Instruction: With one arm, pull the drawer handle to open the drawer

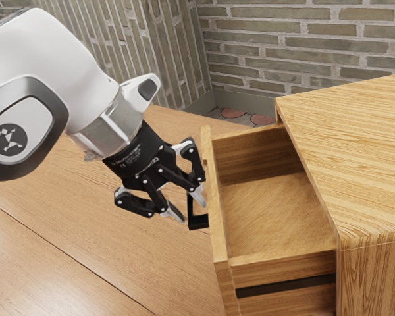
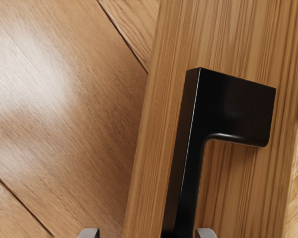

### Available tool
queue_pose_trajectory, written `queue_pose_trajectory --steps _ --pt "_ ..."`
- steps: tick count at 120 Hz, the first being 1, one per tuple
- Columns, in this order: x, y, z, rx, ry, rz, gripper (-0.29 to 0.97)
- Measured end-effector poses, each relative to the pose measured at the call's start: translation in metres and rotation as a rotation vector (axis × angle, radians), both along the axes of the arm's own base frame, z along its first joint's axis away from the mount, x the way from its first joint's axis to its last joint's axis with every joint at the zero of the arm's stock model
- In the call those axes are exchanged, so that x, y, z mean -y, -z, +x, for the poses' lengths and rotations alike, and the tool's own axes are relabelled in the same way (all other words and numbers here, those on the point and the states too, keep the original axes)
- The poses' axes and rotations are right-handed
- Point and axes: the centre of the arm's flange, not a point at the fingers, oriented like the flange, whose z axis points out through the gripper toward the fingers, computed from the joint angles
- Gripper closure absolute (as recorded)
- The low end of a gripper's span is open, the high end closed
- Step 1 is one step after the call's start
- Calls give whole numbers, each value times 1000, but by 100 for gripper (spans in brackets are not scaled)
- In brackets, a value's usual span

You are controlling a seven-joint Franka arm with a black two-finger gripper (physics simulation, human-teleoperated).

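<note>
The top drawer (image 1: 270, 210) of the wooden cabinet (image 1: 362, 151) stands pulled far out, its bare inside showing. A black bar handle (image 1: 197, 221) is fixed on the drawer front (image 1: 217, 197). My black gripper (image 1: 186, 205) is right at this handle, open, with one finger on each side of the bar. In the wrist view the handle (image 2: 193, 144) runs along the drawer front (image 2: 238, 59) down between my two fingertips (image 2: 89, 232), which stand wider apart than the bar.
The cabinet stands on a wooden plank tabletop (image 1: 85, 250). A dark rail runs along the open drawer's side. A brick wall (image 1: 296, 39) closes the back, and tabletop space lies free at the exterior view's lower left.
</note>
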Motion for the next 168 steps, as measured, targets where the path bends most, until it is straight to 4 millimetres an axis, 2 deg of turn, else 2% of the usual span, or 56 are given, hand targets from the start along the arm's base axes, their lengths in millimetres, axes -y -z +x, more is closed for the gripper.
queue_pose_trajectory --steps 14,57,80,114,168 --pt "-6 2 -7 0 -9 0 48" --pt "-25 2 -58 31 -35 2 48" --pt "-44 3 -57 32 -67 -8 48" --pt "-57 6 -56 35 -88 -7 48" --pt "-78 9 -96 65 -118 -19 48"
